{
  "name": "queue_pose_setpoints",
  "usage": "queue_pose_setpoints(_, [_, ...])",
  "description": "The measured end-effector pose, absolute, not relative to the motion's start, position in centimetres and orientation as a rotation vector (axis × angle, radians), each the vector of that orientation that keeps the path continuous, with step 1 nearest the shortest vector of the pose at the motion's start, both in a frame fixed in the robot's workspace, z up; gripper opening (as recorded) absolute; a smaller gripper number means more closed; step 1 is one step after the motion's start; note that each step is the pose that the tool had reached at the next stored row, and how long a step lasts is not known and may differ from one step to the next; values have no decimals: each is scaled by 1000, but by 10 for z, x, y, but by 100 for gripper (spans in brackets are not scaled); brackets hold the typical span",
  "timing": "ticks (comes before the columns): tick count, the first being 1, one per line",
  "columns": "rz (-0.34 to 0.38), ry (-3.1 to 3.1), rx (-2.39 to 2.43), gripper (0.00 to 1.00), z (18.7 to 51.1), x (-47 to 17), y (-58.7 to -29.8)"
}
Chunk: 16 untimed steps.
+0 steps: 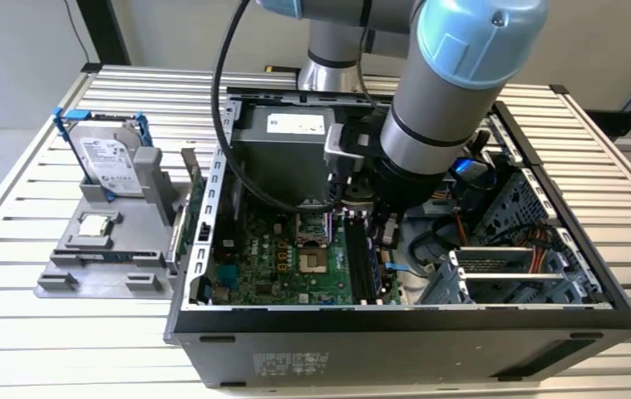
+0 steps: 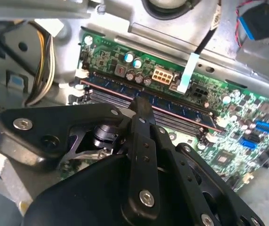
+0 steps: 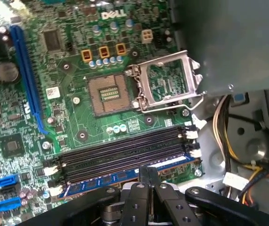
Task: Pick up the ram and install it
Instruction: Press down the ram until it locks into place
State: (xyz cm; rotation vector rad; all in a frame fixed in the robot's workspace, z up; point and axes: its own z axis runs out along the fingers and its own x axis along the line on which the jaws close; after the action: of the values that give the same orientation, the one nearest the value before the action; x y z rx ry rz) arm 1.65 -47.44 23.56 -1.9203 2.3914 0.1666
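While the arm [image 1: 437,108] reaches down into the open computer case [image 1: 404,324], the gripper [image 3: 148,176] sits right over the memory slots [image 3: 125,153] on the green motherboard [image 3: 78,127]. Fingers [image 3: 144,175] pressed close together here, tips right at the ram [image 3: 120,176], the blue-edged stick lying in the slot nearest the gripper. From the second wrist view the ram [image 2: 172,106] runs long and narrow in its slot, the gripper [image 2: 139,106] touching its top edge near the middle. Whether the fingers actually pinch the stick or just press on it, I can't tell. The neighbouring black slots sit beside it, white clips [image 3: 193,134] at their ends. Just beyond the slots, the processor socket [image 3: 107,94] lies bare, its metal latch frame [image 3: 167,80] swung up. Out on the slatted table [image 1: 60,349], toward the exterior view's left, a grey holder [image 1: 105,258] carries a hard drive [image 1: 110,162] in a blue frame and a small square chip [image 1: 96,224].
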Motion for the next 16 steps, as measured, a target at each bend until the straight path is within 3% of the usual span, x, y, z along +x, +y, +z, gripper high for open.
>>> queue_pose_setpoints(16, [176, 2178, -2172, 0, 234, 19, -475])
